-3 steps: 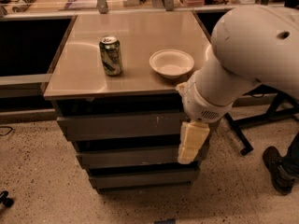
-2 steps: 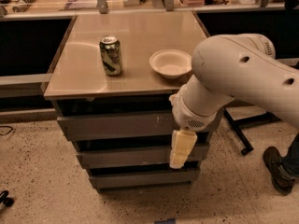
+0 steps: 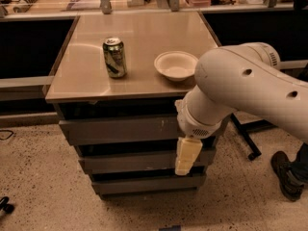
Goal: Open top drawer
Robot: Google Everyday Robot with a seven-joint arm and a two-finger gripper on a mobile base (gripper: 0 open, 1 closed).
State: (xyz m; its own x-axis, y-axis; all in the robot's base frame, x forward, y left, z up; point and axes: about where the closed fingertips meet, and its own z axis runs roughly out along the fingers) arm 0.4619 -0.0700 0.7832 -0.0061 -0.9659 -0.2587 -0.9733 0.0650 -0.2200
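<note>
While the top drawer (image 3: 120,129) runs sideways, the claw (image 3: 185,163) hangs below.

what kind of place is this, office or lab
Probably a lab or office workspace: speckled hard floor, cluttered benches behind, and a grey drawer unit, top drawer shut, with a can and bowl on it. The gripper hangs in front of the drawers' right side.

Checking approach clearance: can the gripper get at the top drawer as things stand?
Probably yes: the gripper hangs close in front, just below the right end of the top drawer, with nothing visible between them.
</note>
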